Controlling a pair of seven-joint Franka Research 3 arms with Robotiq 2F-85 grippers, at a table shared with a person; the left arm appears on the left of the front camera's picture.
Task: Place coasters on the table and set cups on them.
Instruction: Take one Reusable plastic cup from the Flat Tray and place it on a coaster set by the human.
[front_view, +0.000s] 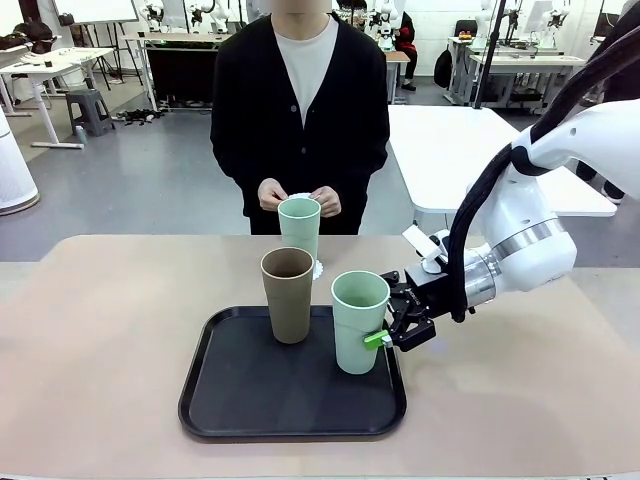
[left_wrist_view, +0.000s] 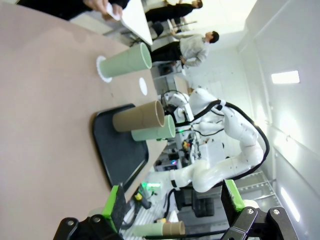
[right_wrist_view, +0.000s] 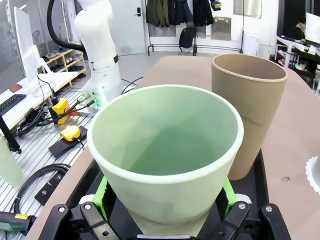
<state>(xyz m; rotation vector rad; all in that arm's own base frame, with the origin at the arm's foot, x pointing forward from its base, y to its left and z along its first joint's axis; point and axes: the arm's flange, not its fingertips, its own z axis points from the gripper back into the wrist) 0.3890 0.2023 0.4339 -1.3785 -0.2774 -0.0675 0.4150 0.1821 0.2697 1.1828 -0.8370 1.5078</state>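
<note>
Right gripper (front_view: 378, 338) jaws grasp the near mint cup (front_view: 358, 300): lift straight, clear of the brown cup (front_view: 288, 295). Left gripper (left_wrist_view: 175, 195) jaws released.

Beige table (left_wrist_view: 45, 110), on it a black tray (left_wrist_view: 116, 152), a bare coaster (left_wrist_view: 143, 86), and a cup-topped coaster (left_wrist_view: 101, 68).

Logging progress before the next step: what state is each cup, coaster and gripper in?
far mint cup: upright on a coaster on the table.
brown cup: upright on the tray.
near mint cup: upright on the tray, between the fingers of the right gripper.
bare coaster: flat on the table, no cup.
left gripper: open, empty.
right gripper: around the near mint cup; grip unclear.
</note>
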